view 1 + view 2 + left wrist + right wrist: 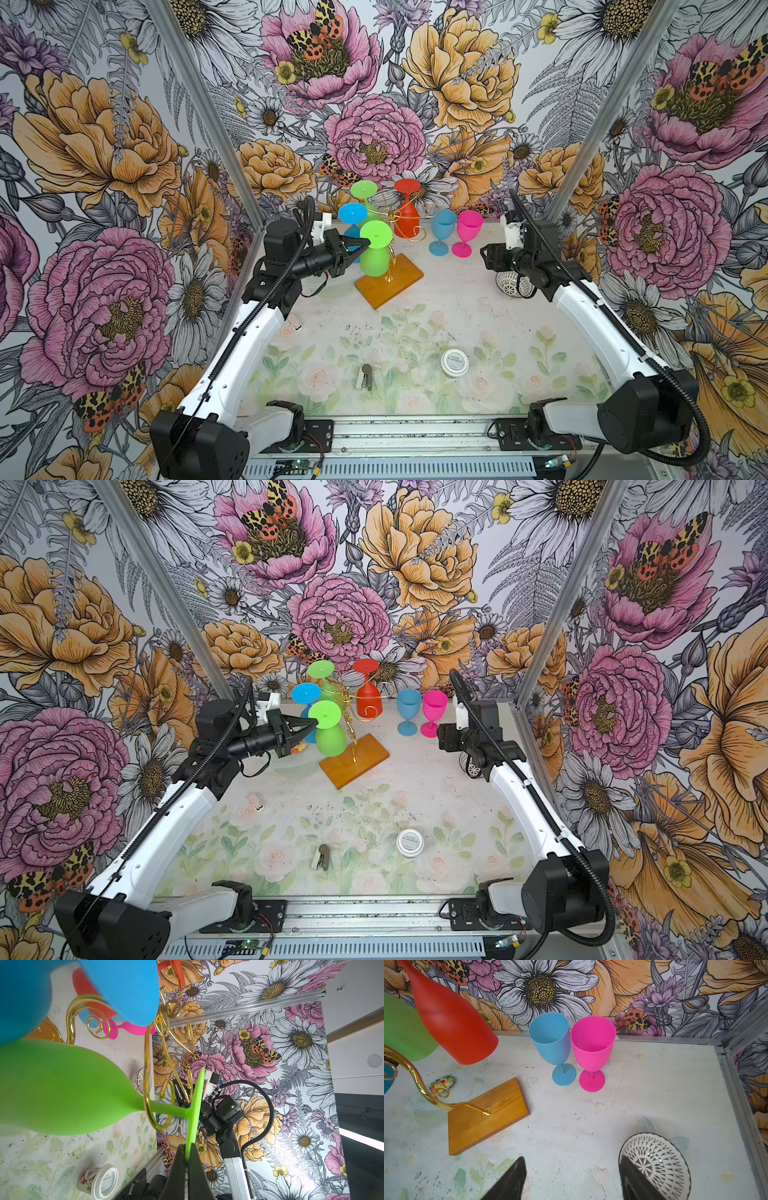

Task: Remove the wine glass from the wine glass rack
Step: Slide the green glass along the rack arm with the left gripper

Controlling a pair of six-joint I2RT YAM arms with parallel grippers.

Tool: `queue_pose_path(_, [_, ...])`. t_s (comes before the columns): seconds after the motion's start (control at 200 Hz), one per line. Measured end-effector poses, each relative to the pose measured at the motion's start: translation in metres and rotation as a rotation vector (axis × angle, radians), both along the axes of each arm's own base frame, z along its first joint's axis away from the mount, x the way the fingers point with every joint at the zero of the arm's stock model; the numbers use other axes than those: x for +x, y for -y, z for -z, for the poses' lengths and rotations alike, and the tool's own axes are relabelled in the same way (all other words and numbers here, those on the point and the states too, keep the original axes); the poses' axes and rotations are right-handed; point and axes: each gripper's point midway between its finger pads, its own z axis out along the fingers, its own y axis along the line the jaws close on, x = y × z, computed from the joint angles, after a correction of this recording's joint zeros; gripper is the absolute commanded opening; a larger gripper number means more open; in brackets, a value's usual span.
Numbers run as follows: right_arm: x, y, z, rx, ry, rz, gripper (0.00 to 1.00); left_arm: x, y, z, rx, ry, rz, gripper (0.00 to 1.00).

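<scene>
Gold-wire wine glass rack (388,286) on its wood base sits just beyond the left gripper (188,1148). Green wine glass (62,1088) hangs bowl-down on it, with the stem threaded through a curled wire loop (148,1093) just ahead of the fingers (178,1163). Fingers are pinched shut on the rim of the glass foot (195,1105), a thin edge grip. To do it well: probably slide the stem out through the loop's gap, slow and level, without tugging the rack or knocking the blue glass (114,987) beside it. Right gripper (572,1158) is spread wide, empty, well apart.

white arms (245,336), black joints (199,444), ribbed cables (271,1111)
</scene>
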Motion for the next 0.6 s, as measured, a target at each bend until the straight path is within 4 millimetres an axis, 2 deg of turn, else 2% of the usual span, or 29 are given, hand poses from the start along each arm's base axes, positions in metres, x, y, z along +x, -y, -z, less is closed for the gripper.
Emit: queue_pose_path(0.6, [-0.0009,0.0001,0.0011,0.000,-0.002,0.000,0.72,0.0030,-0.0061,-0.0004,-0.012,-0.018,-0.022,0.00])
